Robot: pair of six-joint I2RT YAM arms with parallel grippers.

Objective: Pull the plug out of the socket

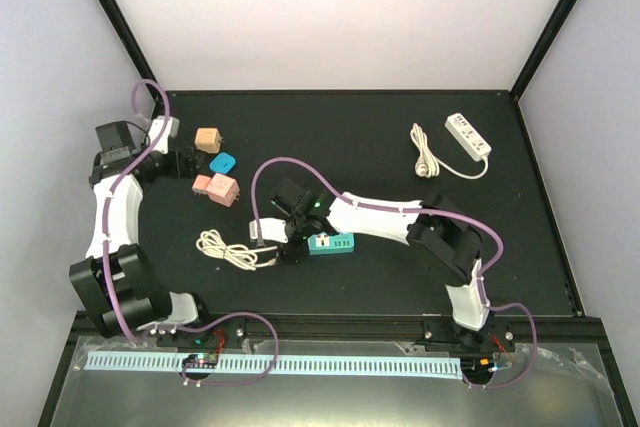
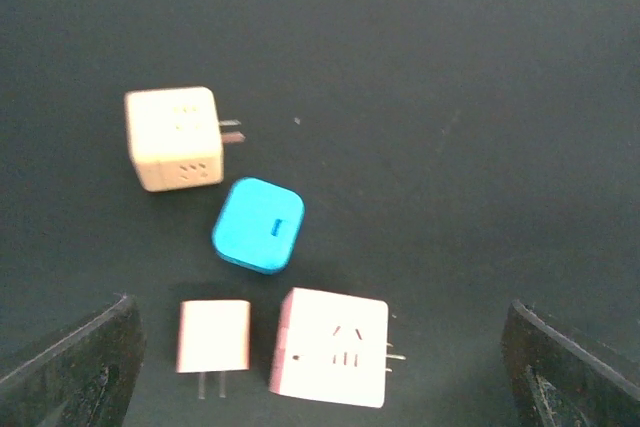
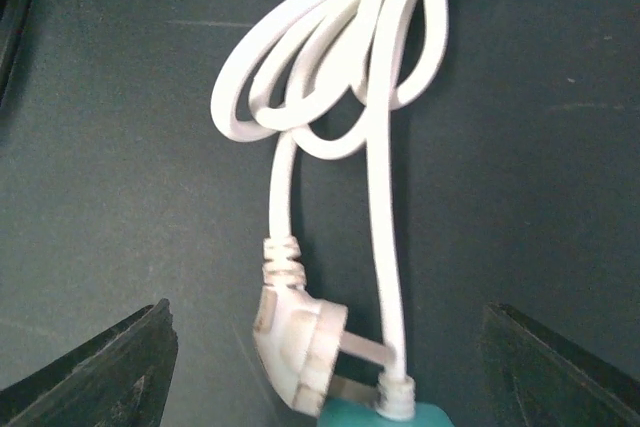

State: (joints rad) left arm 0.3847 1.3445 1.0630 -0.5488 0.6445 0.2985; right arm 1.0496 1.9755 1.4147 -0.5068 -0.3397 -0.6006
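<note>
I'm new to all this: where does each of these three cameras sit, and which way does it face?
Top external: fixed above and behind the arms, looking down on the black table; left arm and right arm both show.
Left wrist: rides the left arm, facing four adapters; left gripper open, fingers at the lower corners.
Right wrist: rides the right arm, facing white plug, teal socket, coiled cable; right gripper open.
Shared: blue adapter in top and left wrist; white plug in top and right wrist.

white plug (image 3: 296, 339), teal socket (image 1: 331, 244), black table (image 1: 380, 147)
</note>
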